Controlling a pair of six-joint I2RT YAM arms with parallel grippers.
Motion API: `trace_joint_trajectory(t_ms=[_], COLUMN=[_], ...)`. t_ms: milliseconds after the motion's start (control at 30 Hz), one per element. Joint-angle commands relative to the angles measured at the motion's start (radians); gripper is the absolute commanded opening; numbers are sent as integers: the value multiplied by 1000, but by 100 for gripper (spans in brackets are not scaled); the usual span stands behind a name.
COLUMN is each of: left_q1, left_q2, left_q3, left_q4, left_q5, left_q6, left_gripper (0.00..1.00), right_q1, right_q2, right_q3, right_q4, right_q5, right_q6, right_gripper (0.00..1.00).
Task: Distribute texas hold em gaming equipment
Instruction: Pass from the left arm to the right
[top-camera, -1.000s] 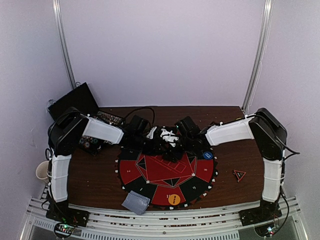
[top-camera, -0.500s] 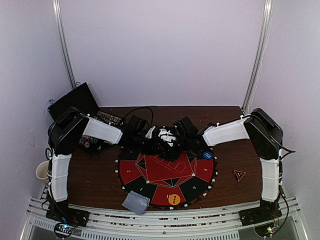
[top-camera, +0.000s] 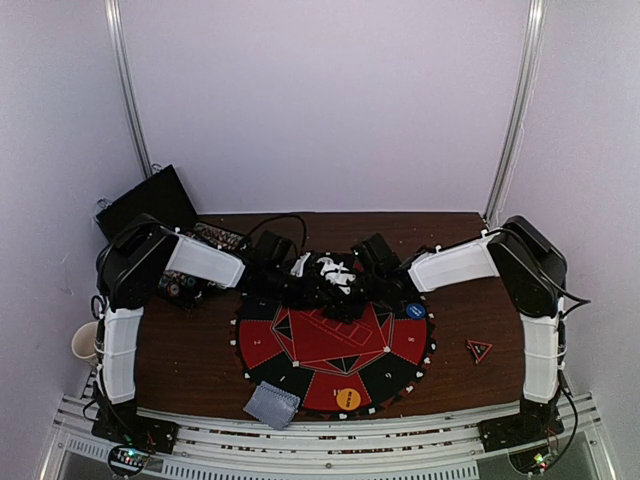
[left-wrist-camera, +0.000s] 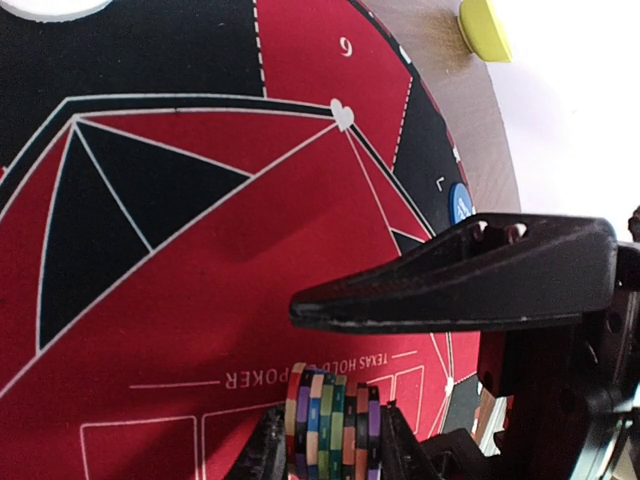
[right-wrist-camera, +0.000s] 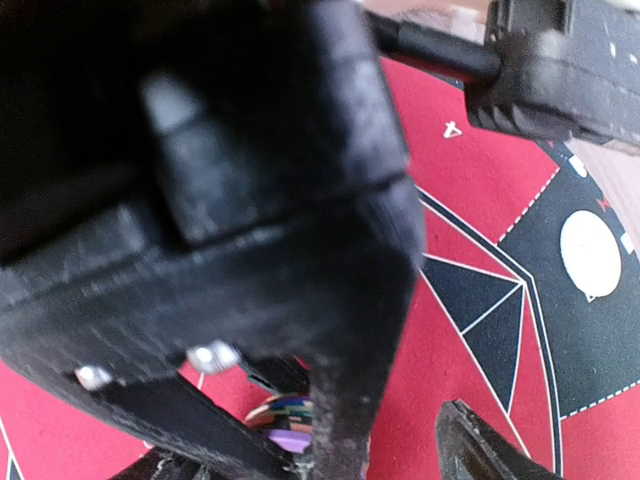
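At the near-left rim of the round red-and-black poker mat (top-camera: 262, 345), a pile of grey-blue cards (top-camera: 272, 403) is seen. An orange disc (top-camera: 348, 398) is set on the mat's near edge, and a blue disc (top-camera: 415, 311) at its right rim. Over the mat's far part, a stack of striped poker chips (left-wrist-camera: 330, 415) is held on edge, clamped in the left gripper (left-wrist-camera: 333, 450). The right gripper (top-camera: 348, 288) is kept close by, its jaws spread wide with nothing gripped. "TEXAS HOLD" and "POKER" can be read on the mat beside the chips, and a numeral, 6 or 9, on a red rim segment.
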Motion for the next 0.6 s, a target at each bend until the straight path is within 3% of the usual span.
trace_joint_trajectory(t_ms=[0,333,567], left_q1=[15,18,20], left_q2=[34,47,49], left_q3=[-3,-4,-4], left_q4=[-24,-29,-34], left_q5=[-34,-37,-44], left_q6=[31,37,39], left_gripper=[0,0,0], right_q1=[-13,-2,1], right_q2=[39,71,70], right_q3=[-21,-28,-43], right_q4=[-60,-55,-55], right_q5=[12,51,69], right_q6=[-1,-15,-19], right_gripper=[73,67,43])
